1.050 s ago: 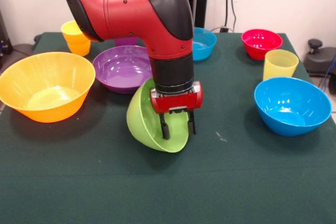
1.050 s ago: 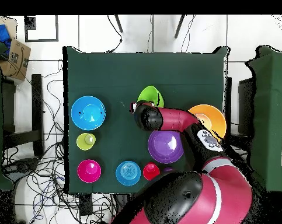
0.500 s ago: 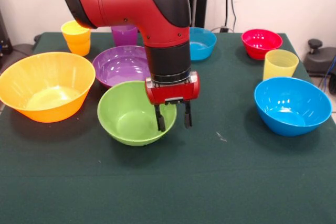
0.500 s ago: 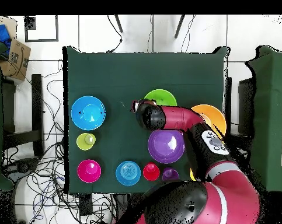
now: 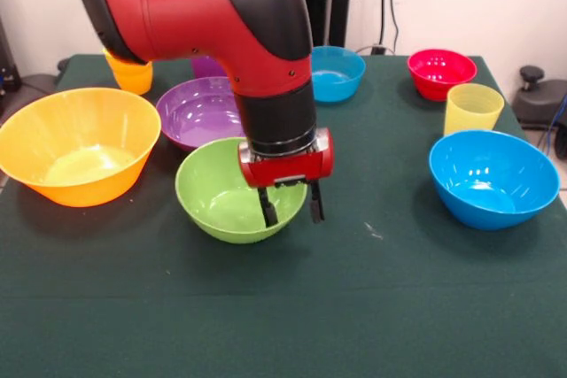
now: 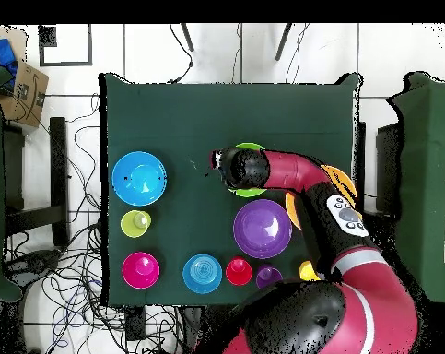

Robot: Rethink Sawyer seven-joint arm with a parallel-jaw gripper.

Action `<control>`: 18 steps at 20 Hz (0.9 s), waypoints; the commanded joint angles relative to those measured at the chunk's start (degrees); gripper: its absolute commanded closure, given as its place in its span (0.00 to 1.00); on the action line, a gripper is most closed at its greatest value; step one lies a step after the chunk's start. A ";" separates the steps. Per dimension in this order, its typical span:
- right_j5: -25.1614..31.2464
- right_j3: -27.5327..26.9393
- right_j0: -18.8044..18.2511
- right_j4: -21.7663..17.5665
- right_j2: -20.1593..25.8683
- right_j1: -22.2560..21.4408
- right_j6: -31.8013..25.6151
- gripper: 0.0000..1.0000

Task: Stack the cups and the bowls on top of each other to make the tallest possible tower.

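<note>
orange bowl (image 5: pixel 78 143) widest, resting apart at table (image 5: pixel 372 307) edge | purple bowl (image 5: pixel 205 112) just behind green bowl (image 5: pixel 221 194), upright | hand (image 5: pixel 290 206) fingers spread astride green bowl's rim, no tower yet

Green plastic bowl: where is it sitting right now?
In the front view the large green plastic bowl sits upright near the table's middle, just in front of the purple bowl, with the gripper at its right rim.

Green-clothed table (image 5: pixel 425 307) — bowls (image 5: pixel 493 176) and cups (image 5: pixel 472 107) scattered on it.
</note>
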 commanded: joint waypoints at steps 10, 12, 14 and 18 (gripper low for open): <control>10.66 -4.74 -1.67 -5.10 10.05 1.52 -13.52 0.00; 10.27 -2.73 -1.35 -5.13 9.92 -0.45 -11.45 0.00; 10.08 -1.35 -0.80 -4.99 9.81 -2.14 -9.43 0.00; 10.24 0.47 0.79 -3.84 9.95 -4.12 -6.04 0.00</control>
